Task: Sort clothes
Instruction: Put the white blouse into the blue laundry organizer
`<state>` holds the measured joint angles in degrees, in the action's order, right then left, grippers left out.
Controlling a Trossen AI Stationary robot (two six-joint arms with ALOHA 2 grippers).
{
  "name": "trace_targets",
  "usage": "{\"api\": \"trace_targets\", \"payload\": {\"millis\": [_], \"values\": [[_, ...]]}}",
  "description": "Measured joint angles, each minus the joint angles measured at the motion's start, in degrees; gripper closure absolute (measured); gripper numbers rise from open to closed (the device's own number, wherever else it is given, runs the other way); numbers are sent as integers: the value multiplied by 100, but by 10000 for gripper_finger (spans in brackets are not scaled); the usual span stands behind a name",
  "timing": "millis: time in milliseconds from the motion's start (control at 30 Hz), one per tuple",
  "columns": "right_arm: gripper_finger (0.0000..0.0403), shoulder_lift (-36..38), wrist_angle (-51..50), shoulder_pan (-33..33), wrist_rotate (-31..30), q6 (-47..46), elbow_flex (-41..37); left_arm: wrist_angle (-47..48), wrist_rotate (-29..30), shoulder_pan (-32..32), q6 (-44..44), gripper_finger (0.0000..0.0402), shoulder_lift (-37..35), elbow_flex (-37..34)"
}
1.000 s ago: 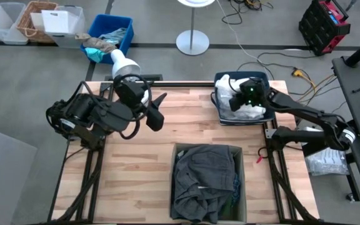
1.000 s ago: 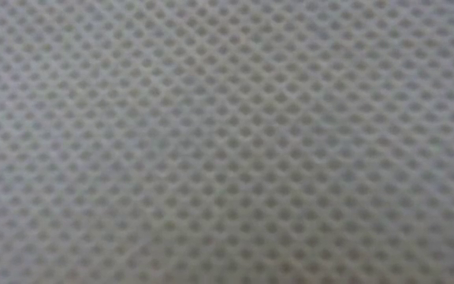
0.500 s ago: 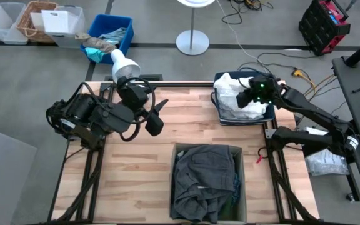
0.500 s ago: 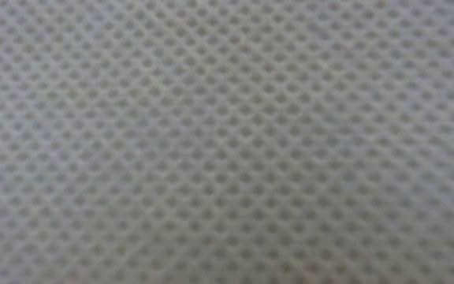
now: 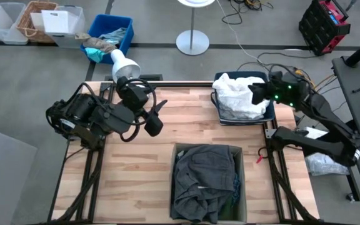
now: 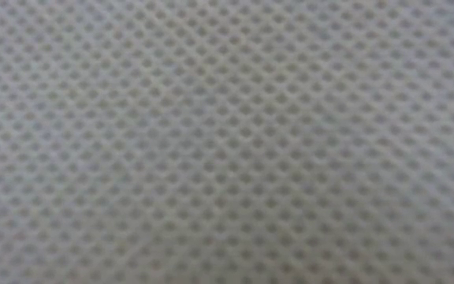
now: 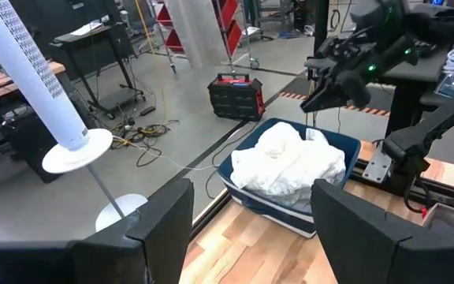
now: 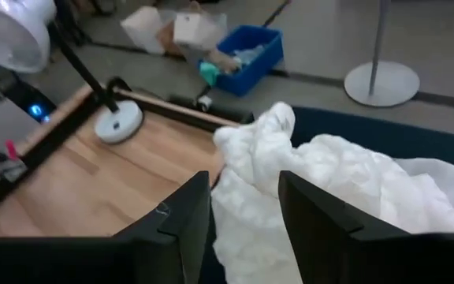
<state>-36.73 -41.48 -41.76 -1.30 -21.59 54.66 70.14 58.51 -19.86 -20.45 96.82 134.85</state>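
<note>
Jaws apart on your right gripper (image 5: pixel 255 94) above soft white garments (image 5: pixel 237 95) in far-right bin; pinch a raised fold.

Left gripper (image 5: pixel 156 115) jaws apart too.

Clothes (image 5: pixel 241 97) in the right rear bin (image 5: pixel 269 113), others (image 5: pixel 205 181) in front box (image 5: pixel 239 181).

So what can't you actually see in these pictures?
- Low view: the whole scene, blocked by a grey mesh fabric covering the lens.
- High view: whatever lies under the charcoal grey garment in the box; its near end is cut off by the picture's edge.
- White clothes in the blue bin: how many there are, all bunched together.
</note>
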Motion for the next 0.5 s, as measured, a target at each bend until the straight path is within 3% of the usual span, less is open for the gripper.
{"api": "trace_targets", "payload": {"millis": [133,333,500], "values": [[289,-87,139,0,138,-168,-26,-15,1,0,-4,169,15,0],[382,-811,1276,0,291,-86,-68,-21,6,9,-130,169,63,0],[392,-1857,1533,-56,363,-114,161,-23,33,9,-275,169,61,0]]}}
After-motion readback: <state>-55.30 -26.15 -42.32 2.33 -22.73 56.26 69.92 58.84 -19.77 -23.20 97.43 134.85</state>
